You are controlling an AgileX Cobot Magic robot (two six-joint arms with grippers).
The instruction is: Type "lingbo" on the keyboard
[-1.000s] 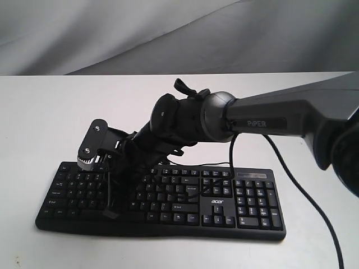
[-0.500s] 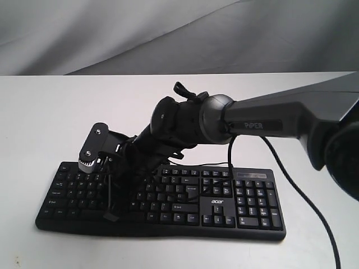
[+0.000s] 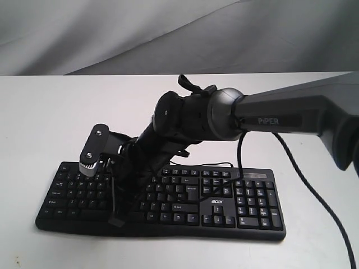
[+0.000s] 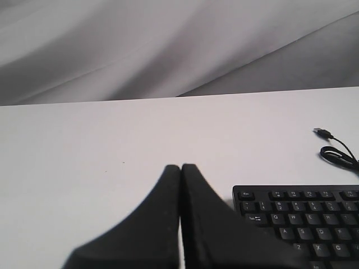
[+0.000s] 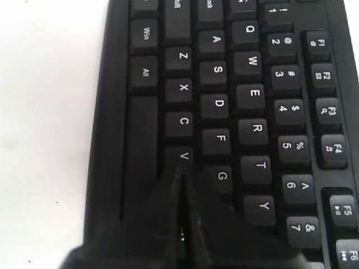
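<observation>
The black keyboard (image 3: 224, 202) lies across the white table, its "acer" logo facing the front. My right arm reaches across to its left half. The right gripper (image 3: 116, 220) is shut, fingers pointing down at the bottom letter row near the front edge. In the right wrist view its tip (image 5: 180, 172) sits just past the V key (image 5: 183, 156), beside G, and hides the keys under it. Whether it touches a key I cannot tell. The left gripper (image 4: 180, 167) is shut and empty, well above bare table beside the Esc corner of the keyboard (image 4: 297, 216).
The keyboard's thin USB cable (image 4: 336, 152) lies coiled on the table behind the keyboard, plug free. The right arm's own black cable (image 3: 305, 188) hangs over the number pad side. A grey cloth backdrop (image 3: 112, 33) stands behind the table.
The right gripper's tip has shifted slightly to the right and nearer the keyboard's front edge, and the wrist has moved a little right with it.
</observation>
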